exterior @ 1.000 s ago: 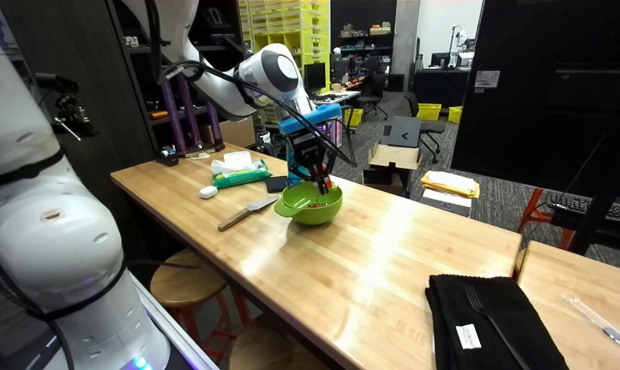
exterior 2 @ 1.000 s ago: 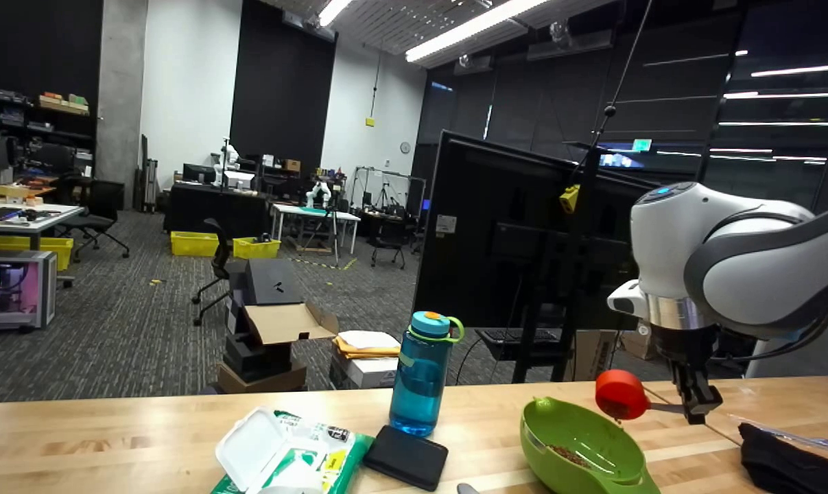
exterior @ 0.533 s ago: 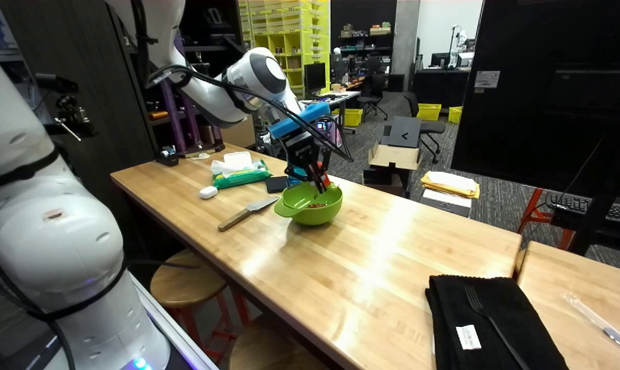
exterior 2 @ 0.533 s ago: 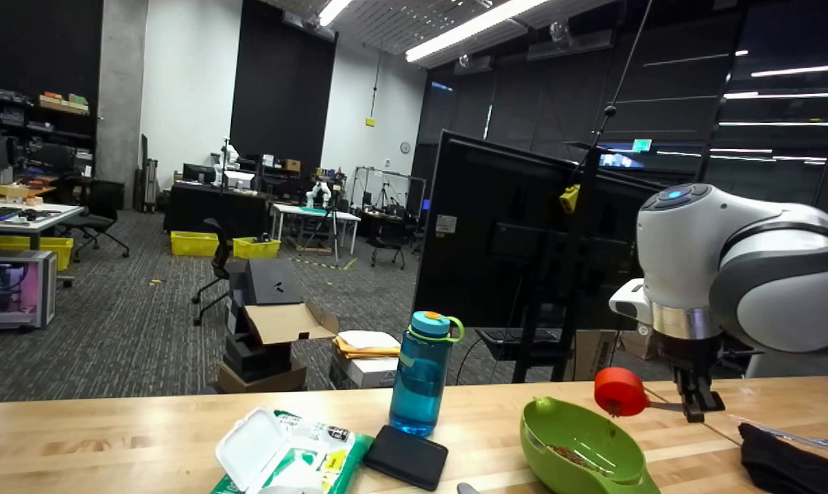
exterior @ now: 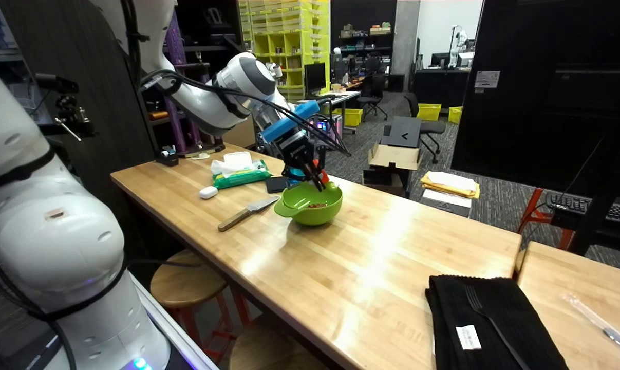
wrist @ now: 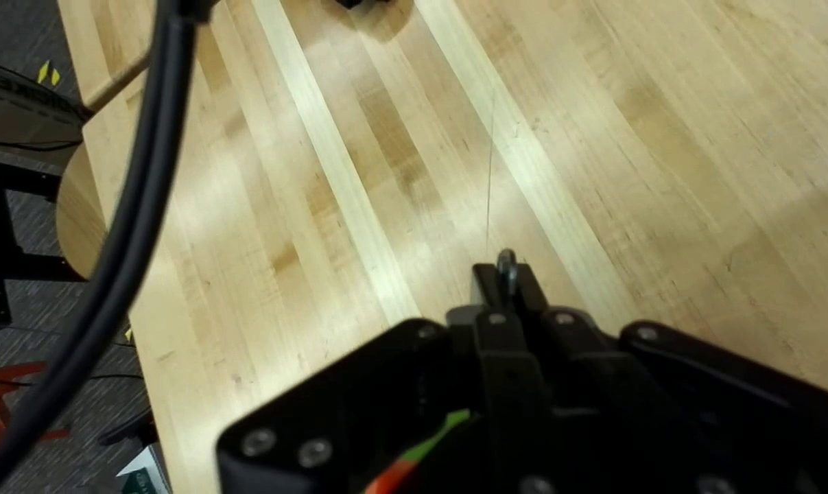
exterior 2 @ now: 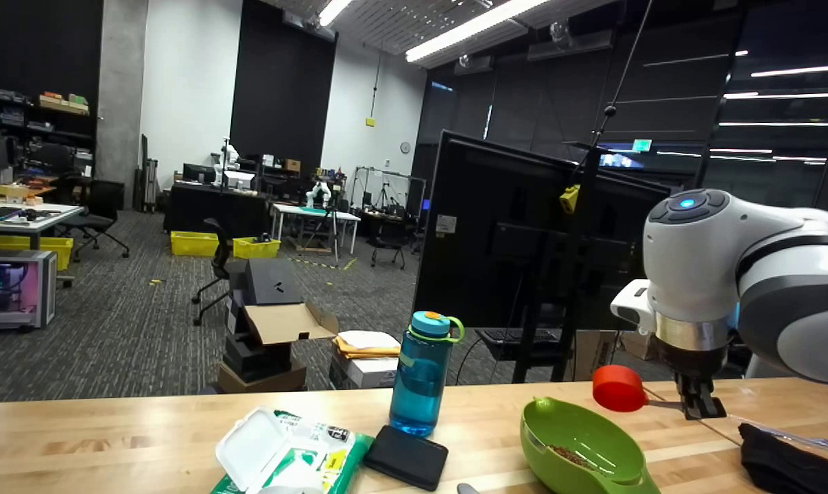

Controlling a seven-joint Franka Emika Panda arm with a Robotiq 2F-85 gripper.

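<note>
My gripper [exterior: 317,180] is shut on the thin metal handle of a red measuring cup [exterior 2: 618,388]. The handle's end shows between the fingertips in the wrist view [wrist: 507,271]. The cup is tipped on its side above a green bowl [exterior 2: 549,461], near its rim and apart from it. The bowl also stands on the table in an exterior view [exterior: 315,216], with small brown bits [exterior 2: 570,454] at its bottom. In the wrist view, only slivers of red [wrist: 392,475] and green [wrist: 438,439] show behind the fingers. The cup's inside is hidden.
By the bowl lie a wooden-handled knife [exterior: 238,218], a black wallet-like item [exterior 2: 405,457], a blue bottle [exterior 2: 420,384], a wipes pack [exterior: 242,176] and a white case [exterior: 208,192]. A black cloth [exterior: 489,313] with a fork lies at the table's far end.
The arm and gripper have tilted further, turning the red cup slightly and raising it a little. Bits at the cup's lower edge and one falling over the bowl earlier no longer show. The bowl stays put.
</note>
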